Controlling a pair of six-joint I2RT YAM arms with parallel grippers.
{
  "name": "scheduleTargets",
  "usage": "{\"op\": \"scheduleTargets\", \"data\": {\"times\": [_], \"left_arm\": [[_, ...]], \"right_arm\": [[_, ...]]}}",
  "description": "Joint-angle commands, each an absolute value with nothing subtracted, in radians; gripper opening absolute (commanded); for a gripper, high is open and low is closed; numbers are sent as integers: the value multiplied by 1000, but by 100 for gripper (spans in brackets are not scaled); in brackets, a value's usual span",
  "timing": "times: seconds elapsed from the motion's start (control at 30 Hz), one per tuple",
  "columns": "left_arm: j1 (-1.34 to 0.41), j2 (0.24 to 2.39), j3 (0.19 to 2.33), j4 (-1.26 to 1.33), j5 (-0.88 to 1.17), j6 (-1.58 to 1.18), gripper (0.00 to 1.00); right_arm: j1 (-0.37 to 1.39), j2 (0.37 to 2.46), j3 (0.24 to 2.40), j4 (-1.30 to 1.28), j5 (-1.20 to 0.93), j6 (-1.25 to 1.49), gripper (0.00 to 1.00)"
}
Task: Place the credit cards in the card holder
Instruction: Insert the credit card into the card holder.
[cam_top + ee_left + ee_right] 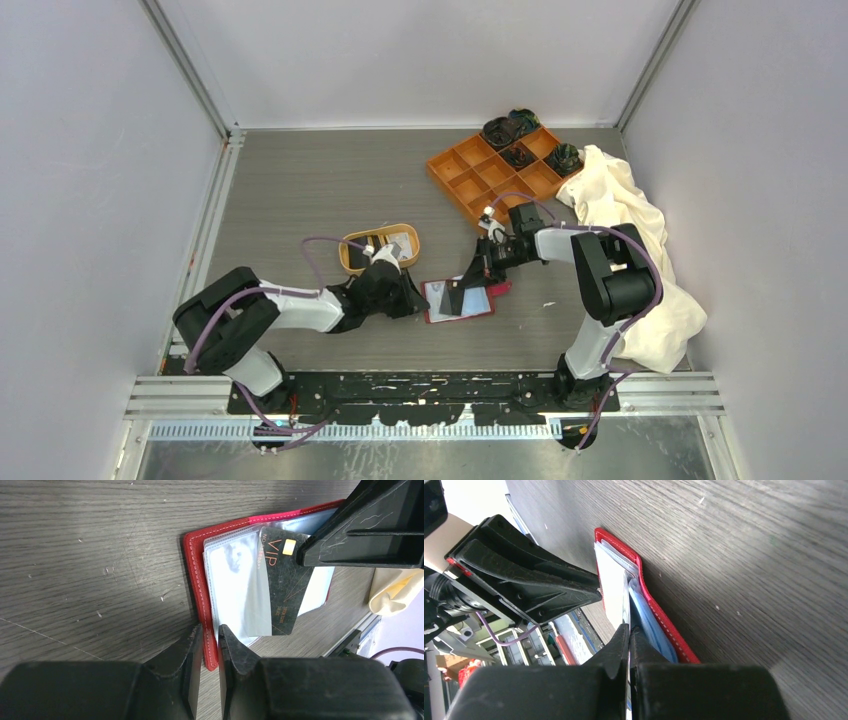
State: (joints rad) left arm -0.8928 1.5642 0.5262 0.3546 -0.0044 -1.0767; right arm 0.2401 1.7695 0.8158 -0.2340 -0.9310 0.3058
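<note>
I work in a lab test cell: blank pale walls (90, 150) box in my grey wood-grain counter (300, 190), aluminium framing (190, 70) runs up the corners, and my bases sit on a black rail (420, 385).

Soft, even overhead light fills the enclosure, leaving only faint shadows beneath the arms on the grey counter (300, 190). At the left wrist, glare whitens the clear sleeves of the card holder (192, 580) while print on the black credit card (282, 590) reads sharp; the near left tool (210, 630) blurs dark. Right wrist view blows out upper left.
</note>
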Motion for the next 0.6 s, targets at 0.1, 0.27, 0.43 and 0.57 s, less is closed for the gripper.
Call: {"op": "scheduleTargets", "data": {"times": [0.1,0.27,0.43,0.57], "left_arm": [[-849,1626,519,190,-46,-1001,19],[-836,1620,538,177,-35,-987,19],[-833,1607,546,179,-24,-977,20],[-833,1603,545,190,-9,-972,21]], "right_arm": [[267,1763,865,-394,-932,205,1],[270,1765,862,-386,-945,225,1],[268,1768,860,-375,-927,269,1],[269,1772,866,-380,-905,302,1]]}}
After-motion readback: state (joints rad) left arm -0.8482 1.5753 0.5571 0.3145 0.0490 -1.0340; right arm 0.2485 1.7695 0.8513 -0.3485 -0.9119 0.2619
